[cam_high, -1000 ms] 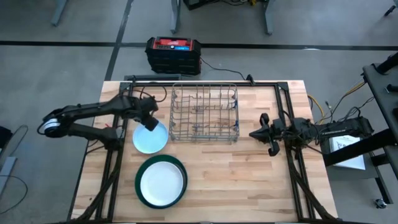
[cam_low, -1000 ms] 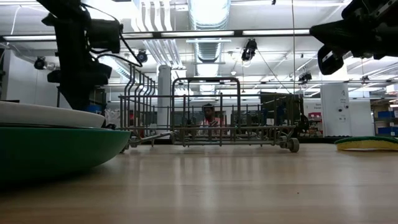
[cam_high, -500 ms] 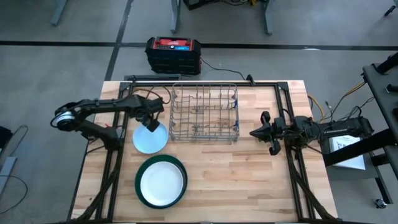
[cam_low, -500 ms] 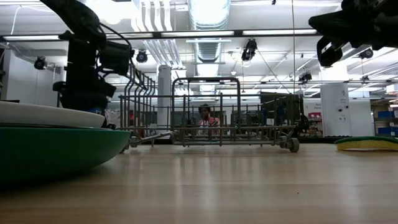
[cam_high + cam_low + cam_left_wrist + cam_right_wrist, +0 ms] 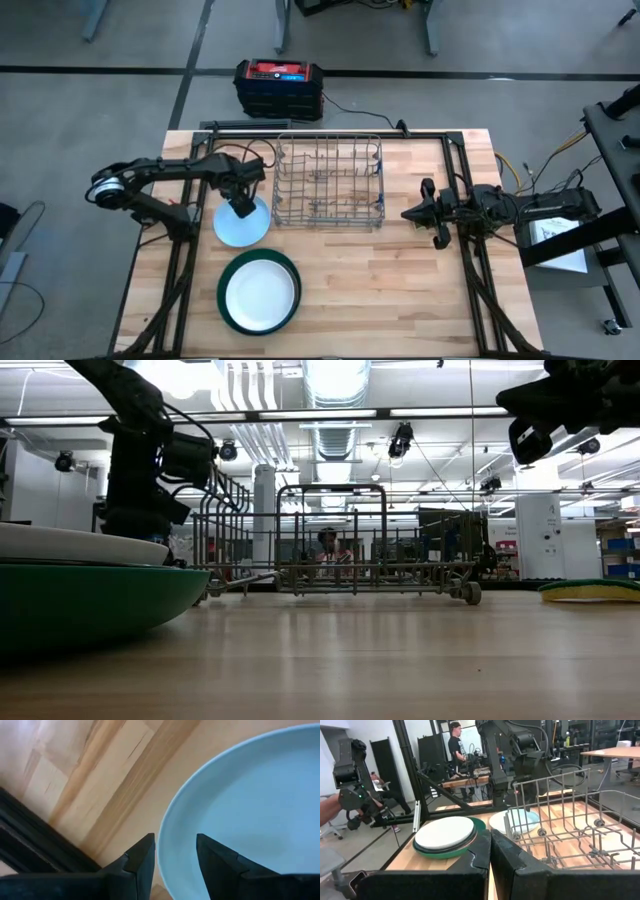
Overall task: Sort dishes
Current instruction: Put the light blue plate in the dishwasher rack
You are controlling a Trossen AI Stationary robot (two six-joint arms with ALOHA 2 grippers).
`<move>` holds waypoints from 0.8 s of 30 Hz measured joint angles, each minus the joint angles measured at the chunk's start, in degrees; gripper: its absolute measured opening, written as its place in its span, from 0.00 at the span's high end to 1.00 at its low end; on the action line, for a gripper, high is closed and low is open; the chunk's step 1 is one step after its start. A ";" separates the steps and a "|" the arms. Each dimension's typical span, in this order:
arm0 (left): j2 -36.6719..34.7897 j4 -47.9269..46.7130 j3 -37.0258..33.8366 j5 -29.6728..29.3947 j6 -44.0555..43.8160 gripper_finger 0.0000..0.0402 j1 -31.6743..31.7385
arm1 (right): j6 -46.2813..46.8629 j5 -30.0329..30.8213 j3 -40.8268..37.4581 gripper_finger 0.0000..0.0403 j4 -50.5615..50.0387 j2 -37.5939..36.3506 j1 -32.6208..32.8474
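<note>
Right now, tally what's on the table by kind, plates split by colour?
Pale blue plate: 1
White plate: 1
Dark green plate: 1
Grey wire rack: 1
Yellow sponge: 1, seen only in the low view
Total: 5

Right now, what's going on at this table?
The left hand is down over the far rim of the pale blue plate, which lies flat on the table beside the wire rack. Its fingers straddle the plate's edge, parted, and the plate isn't lifted. The white plate sits stacked in the dark green plate nearer the front. The rack holds no dishes. The right hand waits shut, right of the rack.
</note>
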 joint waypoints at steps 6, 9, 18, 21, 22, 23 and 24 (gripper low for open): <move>0.00 0.76 -0.08 1.50 0.85 0.67 0.60 | 0.01 0.00 0.00 1.00 0.00 0.00 0.00; 0.00 0.85 -0.08 1.85 -1.80 0.67 1.64 | 0.02 0.00 0.00 1.00 0.00 0.00 0.00; 0.05 2.35 -0.08 1.88 -3.02 0.67 3.23 | 0.08 -0.02 0.00 1.00 0.00 0.00 0.00; 0.59 2.42 -0.53 2.70 -2.94 0.67 3.74 | 0.08 -0.02 0.00 1.00 0.00 0.00 0.00; 0.82 2.61 -0.93 3.52 -2.86 0.67 3.96 | 0.08 -0.02 0.00 1.00 0.02 0.00 0.00; 1.07 2.78 -1.40 3.75 -2.84 0.68 4.13 | 0.08 -0.02 0.00 1.00 0.02 0.00 0.00; 1.27 2.95 -1.87 4.06 -2.85 0.68 4.25 | 0.08 -0.02 0.00 1.00 0.02 0.00 0.00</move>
